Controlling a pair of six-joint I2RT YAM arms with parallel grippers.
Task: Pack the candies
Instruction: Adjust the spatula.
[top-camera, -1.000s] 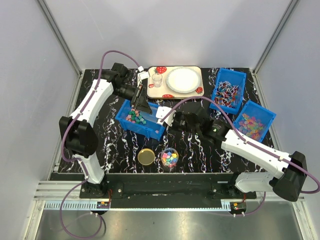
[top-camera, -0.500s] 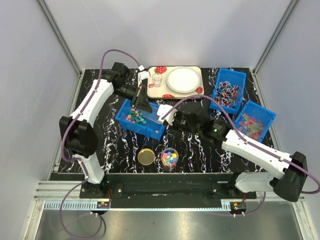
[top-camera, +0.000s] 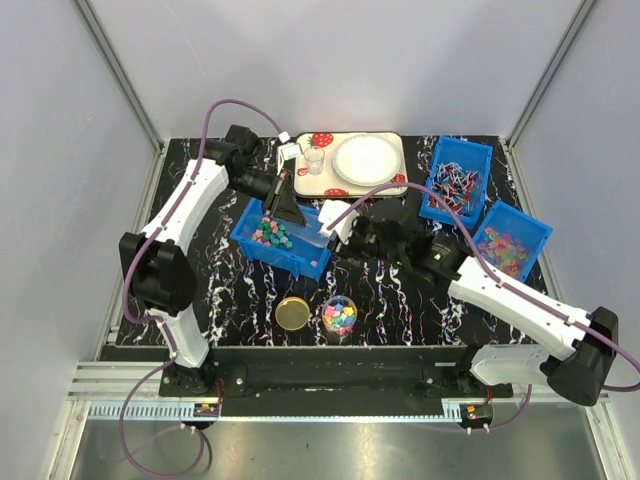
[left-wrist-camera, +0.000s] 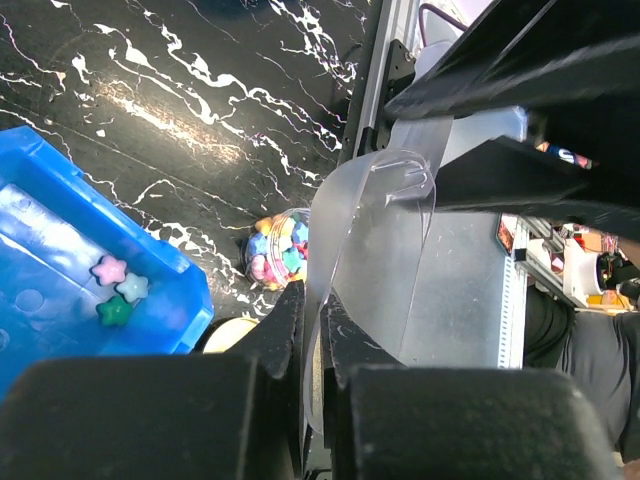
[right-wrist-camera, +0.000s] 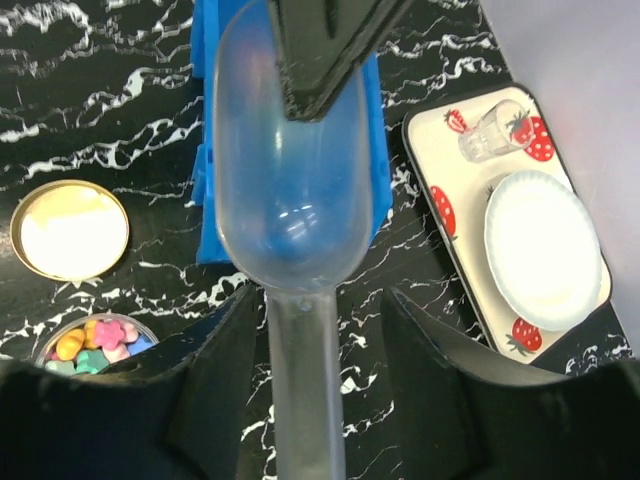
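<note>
The candies, small chunky sweets in mixed colours, lie in a blue bin (top-camera: 300, 255) at its left end (top-camera: 270, 236), and more fill a small clear jar (top-camera: 339, 316). Its gold lid (top-camera: 293, 313) lies beside it. A clear plastic scoop (right-wrist-camera: 290, 170) hangs over the bin's right end. My left gripper (left-wrist-camera: 315, 300) is shut on the scoop's thin rim. My right gripper (right-wrist-camera: 318, 300) is open, its fingers standing well apart on either side of the scoop's handle without touching it. The scoop's bowl looks empty.
A strawberry-print tray (top-camera: 330, 180) at the back holds a white plate (top-camera: 366, 159) and a small glass (top-camera: 315, 160). Two more blue bins stand at the right: one with thin stick sweets (top-camera: 456, 182), one with translucent pastel sweets (top-camera: 506, 243).
My right arm has lifted and shifted slightly toward the back, keeping its open fingers around the scoop's handle. The left arm and scoop have barely moved.
</note>
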